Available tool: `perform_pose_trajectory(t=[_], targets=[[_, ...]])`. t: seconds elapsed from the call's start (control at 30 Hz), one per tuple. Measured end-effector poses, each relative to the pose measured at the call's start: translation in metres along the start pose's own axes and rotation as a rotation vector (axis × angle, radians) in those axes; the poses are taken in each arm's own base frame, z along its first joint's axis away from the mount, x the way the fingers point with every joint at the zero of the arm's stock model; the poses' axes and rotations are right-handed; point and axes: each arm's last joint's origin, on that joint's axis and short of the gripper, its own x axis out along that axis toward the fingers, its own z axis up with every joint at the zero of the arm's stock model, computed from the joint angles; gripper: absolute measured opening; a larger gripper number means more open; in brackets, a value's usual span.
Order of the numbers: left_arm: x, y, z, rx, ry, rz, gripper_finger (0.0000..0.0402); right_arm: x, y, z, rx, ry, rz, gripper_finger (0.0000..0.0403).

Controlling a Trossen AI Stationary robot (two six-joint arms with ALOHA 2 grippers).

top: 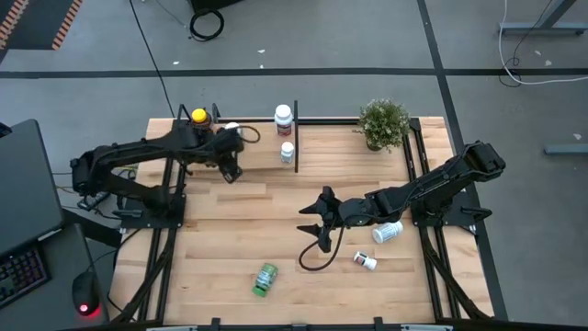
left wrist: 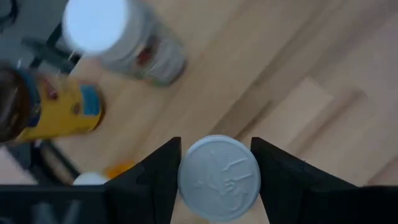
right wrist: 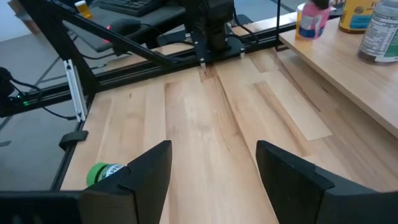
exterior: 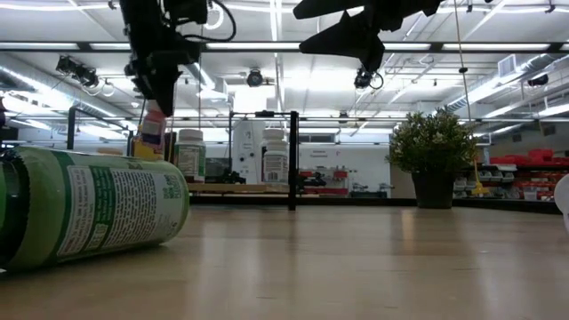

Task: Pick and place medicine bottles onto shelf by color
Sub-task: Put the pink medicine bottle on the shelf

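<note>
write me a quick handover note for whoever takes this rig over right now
Left gripper: closed on a white-capped bottle, held just above the shelf at its left end.
Right gripper: open, empty, raised over mid-table.
On or at the shelf: yellow-capped bottle, a white-capped one beside it, two white bottles near the middle post.
Still on the table: green bottle lying at the front, two white bottles lying near the right arm.
Left to do: set down the held bottle, then shelve the three loose ones by color.
</note>
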Motion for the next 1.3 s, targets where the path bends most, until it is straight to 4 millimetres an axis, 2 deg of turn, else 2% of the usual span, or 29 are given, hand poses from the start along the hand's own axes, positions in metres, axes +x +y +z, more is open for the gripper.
perform_pose_trajectory(t=[0.2, 0.4, 0.53, 0.67, 1.3], targets=[[0.014, 0.021, 0.01, -0.127, 0.019, 0.058, 0.018, 0.0, 0.0, 0.0, -0.002, 0.004, -0.002, 0.0241], [0.029, 0.035, 0.014, -0.177, 0.046, 0.095, 0.0191, 0.0, 0.0, -0.002, 0.009, 0.024, 0.001, 0.0241], [0.048, 0.031, 0.006, -0.207, 0.026, 0.094, 0.0183, 0.0, 0.0, -0.003, 0.009, 0.037, 0.015, 0.0241], [0.058, 0.023, -0.001, -0.221, 0.007, 0.081, 0.0181, 0.0, 0.001, -0.004, 0.023, 0.041, 0.024, 0.0241], [0.074, 0.02, -0.012, -0.281, -0.029, 0.14, 0.0198, -0.001, 0.001, -0.007, 0.014, 0.072, 0.035, 0.0241]])
